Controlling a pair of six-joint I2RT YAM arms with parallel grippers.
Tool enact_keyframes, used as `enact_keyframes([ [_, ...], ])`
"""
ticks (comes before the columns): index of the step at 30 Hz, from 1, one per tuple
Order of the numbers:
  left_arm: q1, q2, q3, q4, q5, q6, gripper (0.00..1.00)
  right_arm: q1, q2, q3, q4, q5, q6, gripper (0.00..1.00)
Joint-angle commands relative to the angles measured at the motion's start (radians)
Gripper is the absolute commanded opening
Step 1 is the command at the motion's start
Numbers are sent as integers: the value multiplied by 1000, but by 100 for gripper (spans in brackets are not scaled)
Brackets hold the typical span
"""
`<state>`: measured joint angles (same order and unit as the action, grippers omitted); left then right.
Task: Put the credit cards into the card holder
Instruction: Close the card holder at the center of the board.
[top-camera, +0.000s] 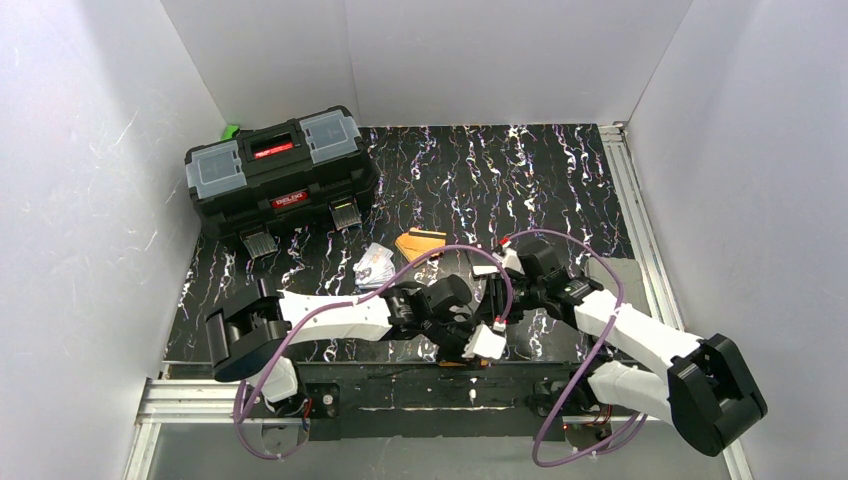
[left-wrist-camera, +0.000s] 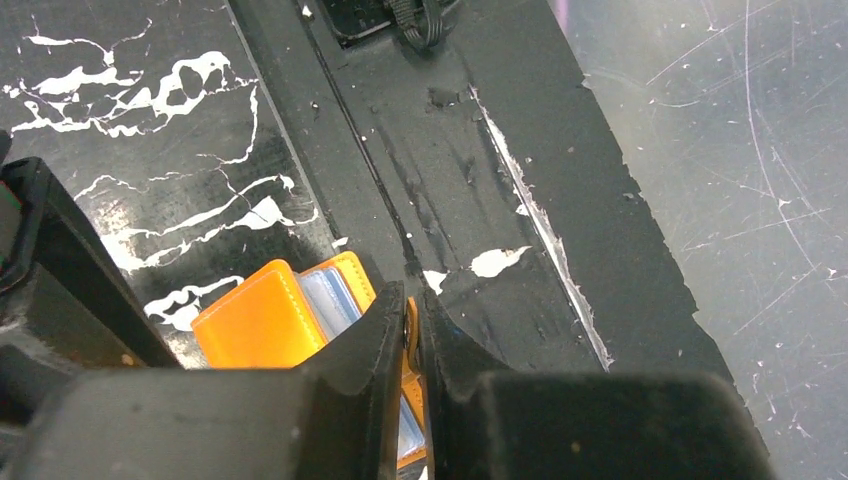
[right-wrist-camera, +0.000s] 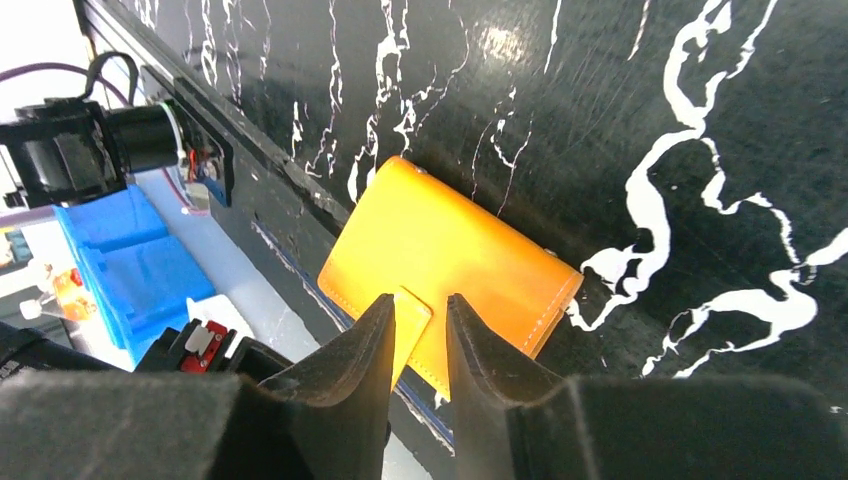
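Left pincer (left-wrist-camera: 410, 296): closed on the edge of the small orange leather-like folding card holder (left-wrist-camera: 252, 325), at the near edge of the black marbled desk (left-wrist-camera: 150, 100). Right pincer (right-wrist-camera: 418, 305): jaws narrow around the snap tab (right-wrist-camera: 414, 332); grip uncertain.

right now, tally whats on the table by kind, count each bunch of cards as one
toolbox: 1
card holder: 1
card bunches: 2, the pale cards and the orange cards; how many cards each holds cannot be told
flat grey square item: 1
total: 5
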<state>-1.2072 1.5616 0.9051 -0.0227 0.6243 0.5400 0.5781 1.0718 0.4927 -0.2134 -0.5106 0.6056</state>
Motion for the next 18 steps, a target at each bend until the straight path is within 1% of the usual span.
enact_keyframes([
  [1,-5,-24,-45,13,-23,15,11,39,30,-18,-6,-23,-26,32],
  [2,-4,-28,-50,11,-27,14,18,45,39,-22,-8,-19,-27,32],
  [3,-5,-33,-57,12,-33,12,28,51,53,-26,-13,-13,-25,31],
  [4,-5,-35,-70,16,-43,11,35,54,67,-32,-12,-10,-24,30],
  [6,-5,-45,-90,47,-53,14,41,67,96,-39,-4,-6,-16,30],
  [8,-5,-58,-109,68,-75,11,49,87,130,-42,6,0,-9,29],
  [11,-5,-91,-127,65,-115,14,50,120,181,-30,5,17,-7,26],
  [16,8,-165,-152,49,-233,-18,50,140,194,-27,-9,40,-8,26],
  [18,30,-189,-191,51,-242,17,50,140,207,-20,-23,47,-12,26],
])
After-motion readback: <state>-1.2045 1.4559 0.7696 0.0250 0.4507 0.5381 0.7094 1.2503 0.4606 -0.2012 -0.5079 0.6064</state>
